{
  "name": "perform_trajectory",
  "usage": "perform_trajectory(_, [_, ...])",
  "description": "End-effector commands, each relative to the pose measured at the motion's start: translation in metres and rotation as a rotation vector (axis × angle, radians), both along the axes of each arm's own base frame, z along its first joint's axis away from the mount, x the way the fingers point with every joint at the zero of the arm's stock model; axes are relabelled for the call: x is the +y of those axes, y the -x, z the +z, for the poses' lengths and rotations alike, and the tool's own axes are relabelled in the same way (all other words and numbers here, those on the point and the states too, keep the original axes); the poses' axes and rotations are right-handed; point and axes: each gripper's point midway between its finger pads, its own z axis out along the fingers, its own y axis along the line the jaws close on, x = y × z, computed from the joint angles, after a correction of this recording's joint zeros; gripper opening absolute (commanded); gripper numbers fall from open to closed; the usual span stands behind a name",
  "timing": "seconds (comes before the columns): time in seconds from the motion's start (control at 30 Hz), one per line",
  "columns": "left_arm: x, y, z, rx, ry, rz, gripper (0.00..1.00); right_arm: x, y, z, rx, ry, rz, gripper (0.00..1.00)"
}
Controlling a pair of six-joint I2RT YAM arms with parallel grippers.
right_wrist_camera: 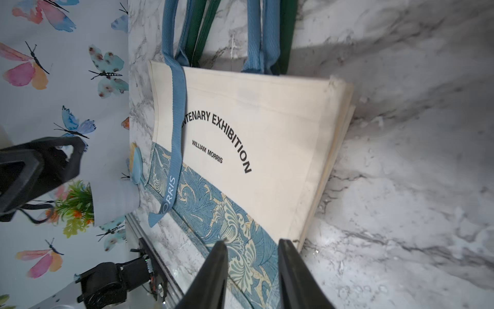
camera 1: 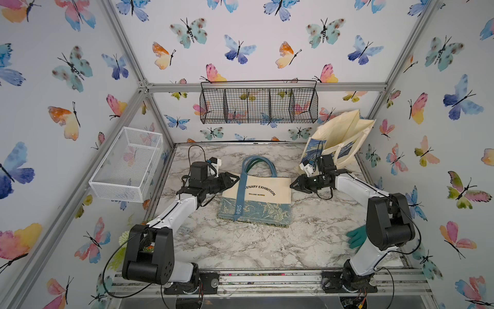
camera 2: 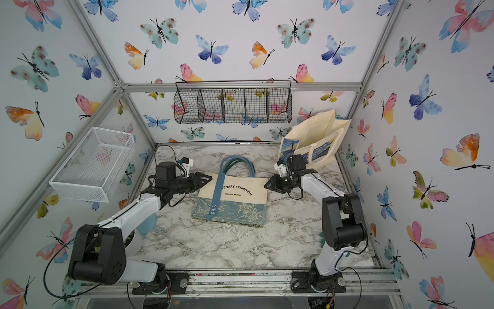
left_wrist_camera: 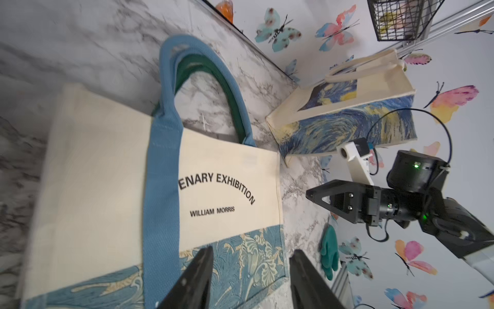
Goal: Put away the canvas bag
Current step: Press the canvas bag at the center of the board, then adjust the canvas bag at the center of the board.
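You get bright, even light everywhere, with soft, pale shadows on the marble table point(camera 1: 240, 246) and a darker one hugging the edge of the canvas bag point(right_wrist_camera: 267, 112) in the right wrist view. In both top views the metal bars point(camera 1: 123, 40) lean and bend toward 9 and 3 o'clock. The left wrist view is smeared at 9 o'clock, and the right wrist view goes soft at 3 o'clock.

Canvas bag point(camera 1: 267, 184): cream cloth, black lettering, blue-and-cream floral band along bottom. Handles point(left_wrist_camera: 168, 80) were light blue and dark green. Second bag point(camera 1: 339, 133), worktop's far right corner: cream, blue-yellow swirl print. Worktop point(camera 1: 240, 246) was white-grey marble. Walls point(camera 1: 267, 69): white, watercolour butterflies. Wire basket point(camera 1: 258, 103) black, mesh basket point(camera 1: 125, 166) white. Glove point(camera 1: 357, 236) teal.
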Motion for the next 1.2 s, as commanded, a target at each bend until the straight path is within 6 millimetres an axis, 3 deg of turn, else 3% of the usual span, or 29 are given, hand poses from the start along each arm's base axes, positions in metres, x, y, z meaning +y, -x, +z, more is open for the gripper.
perform_trajectory(0.0, [0.032,-0.01,-0.067,0.155,-0.236,0.099,0.46,-0.015,-0.004,-0.026,0.071,0.124,-0.051,0.39])
perform_trajectory(0.13, [0.047,-0.024,-0.109,0.242,-0.328,0.175,0.42,-0.015,-0.016,-0.041,0.105,0.221,-0.065,0.43])
perform_trajectory(0.27, [0.061,-0.024,-0.133,0.272,-0.399,0.224,0.42,-0.008,-0.015,-0.055,0.126,0.268,-0.044,0.45])
perform_trajectory(0.5, [0.071,-0.012,-0.149,0.307,-0.472,0.237,0.45,0.01,-0.001,-0.078,0.179,0.272,0.007,0.46])
perform_trajectory(0.77, [0.065,0.006,-0.159,0.331,-0.476,0.202,0.45,0.021,0.008,-0.093,0.213,0.261,0.024,0.46])
perform_trajectory(1.03, [0.049,0.038,-0.175,0.375,-0.421,0.154,0.39,0.027,0.003,-0.098,0.231,0.244,0.039,0.46])
perform_trajectory(1.17, [0.045,0.053,-0.174,0.377,-0.403,0.151,0.37,0.03,-0.004,-0.096,0.221,0.251,0.054,0.46])
